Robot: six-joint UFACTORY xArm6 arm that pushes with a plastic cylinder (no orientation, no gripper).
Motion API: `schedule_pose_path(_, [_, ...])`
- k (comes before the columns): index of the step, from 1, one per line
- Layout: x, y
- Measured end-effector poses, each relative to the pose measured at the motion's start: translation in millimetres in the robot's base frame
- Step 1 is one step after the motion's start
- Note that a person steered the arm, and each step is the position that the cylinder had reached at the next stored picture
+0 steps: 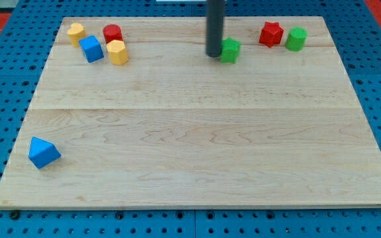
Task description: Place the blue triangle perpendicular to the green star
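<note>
1. Blue triangle block (43, 153) lies alone at the frame's lower left, on the pale wooden board (197, 152).
2. Likely light, rigid and quick to swivel; a push square on a flat face should steer it best.
3. Green star block (230, 50) sits at upper centre, far from it.
4. My tip (213, 54), a plain rod holding nothing, stands touching or just beside the star's left.

rod: straight, dark grey, round | surface: plain, matte; my tip (214, 54): blunt
</note>
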State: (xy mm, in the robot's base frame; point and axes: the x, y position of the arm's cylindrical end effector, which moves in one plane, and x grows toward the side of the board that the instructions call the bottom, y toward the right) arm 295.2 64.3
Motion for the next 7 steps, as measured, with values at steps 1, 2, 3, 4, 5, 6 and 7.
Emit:
schedule_pose_path(1, [-2.7,39.0])
schedule_pose_path(2, [15.5,39.9])
schedule_pose_path(3, [115.5,24.9])
schedule_pose_path(4, [226.3,-14.5])
schedule_pose_path(5, [296.2,-127.3])
schedule_pose_path(6, [297.1,-278.0])
schedule_pose_path(7, [250.7,-337.2])
